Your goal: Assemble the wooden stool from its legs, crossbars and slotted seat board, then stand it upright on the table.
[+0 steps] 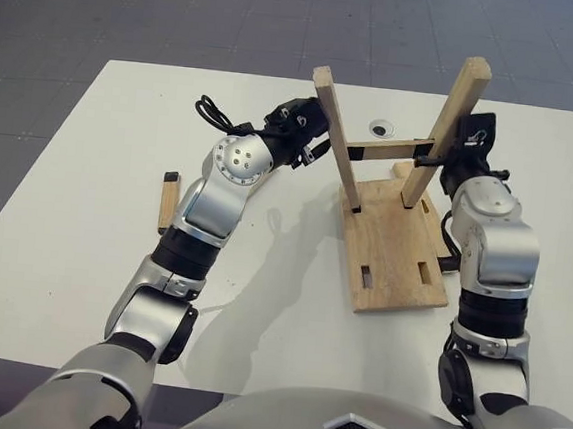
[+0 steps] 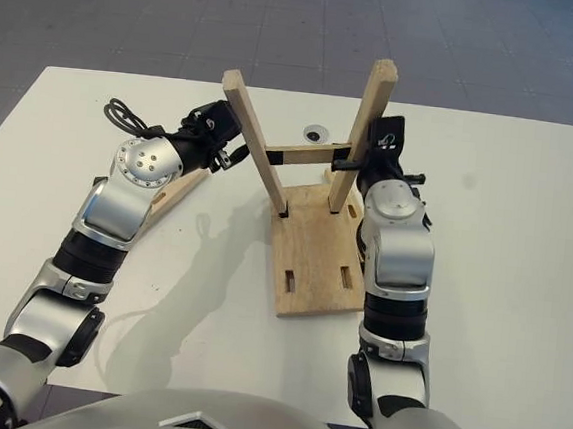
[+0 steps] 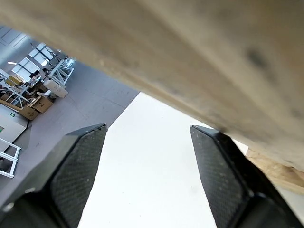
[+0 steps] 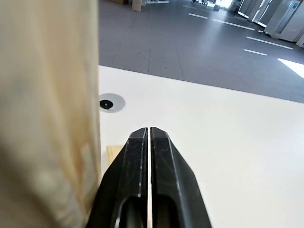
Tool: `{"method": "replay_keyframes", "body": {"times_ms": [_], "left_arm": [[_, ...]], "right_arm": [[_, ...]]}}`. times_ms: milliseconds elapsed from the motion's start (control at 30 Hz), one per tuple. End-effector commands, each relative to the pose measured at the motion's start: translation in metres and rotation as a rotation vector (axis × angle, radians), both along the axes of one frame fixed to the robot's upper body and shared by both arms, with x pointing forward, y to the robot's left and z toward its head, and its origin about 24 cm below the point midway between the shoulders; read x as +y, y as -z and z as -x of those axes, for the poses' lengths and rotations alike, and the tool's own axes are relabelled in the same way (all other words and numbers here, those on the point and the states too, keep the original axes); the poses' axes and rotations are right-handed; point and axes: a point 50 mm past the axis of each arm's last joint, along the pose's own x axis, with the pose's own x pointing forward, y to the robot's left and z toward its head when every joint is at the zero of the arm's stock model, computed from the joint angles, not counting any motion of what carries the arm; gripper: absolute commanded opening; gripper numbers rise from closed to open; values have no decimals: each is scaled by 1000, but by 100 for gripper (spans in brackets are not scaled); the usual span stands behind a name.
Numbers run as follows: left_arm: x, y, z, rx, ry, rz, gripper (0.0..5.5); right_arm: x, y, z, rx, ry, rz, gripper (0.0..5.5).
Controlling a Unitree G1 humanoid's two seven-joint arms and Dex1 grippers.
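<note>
The slotted seat board lies flat on the white table. Two wooden legs stand in its far slots: the left leg leans outward, the right leg stands taller. A short crossbar joins them halfway up. My left gripper is open right beside the left leg, which runs close past its fingers with nothing between them. My right gripper is shut on nothing, its tips clear of the right leg, just to the right of it.
A loose wooden piece with a dark end lies on the table under my left arm. Another pale wooden piece lies just behind the board. A round cable hole sits farther back.
</note>
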Motion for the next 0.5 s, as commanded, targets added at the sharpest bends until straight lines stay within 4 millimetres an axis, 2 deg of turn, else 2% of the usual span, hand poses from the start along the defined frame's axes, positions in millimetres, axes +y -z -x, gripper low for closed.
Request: {"method": "replay_keyframes", "body": {"times_ms": [33,133,200,400,500], "left_arm": [[5,-6,-6,4,-34,3,327],[19,12,-3,90,-95,-47,327],[20,22,2,167,-98,-39,327],[29,40,12,268,-122,-66,327],[25,46,20,314,-113,-42,327]], "right_arm": [[-34,19,19,99,51,9,10],[-58,24,33,146,79,29,10],[-65,24,45,189,46,32,10],[-44,30,87,383,-340,18,10],[-50,38,99,467,-405,40,10]]}}
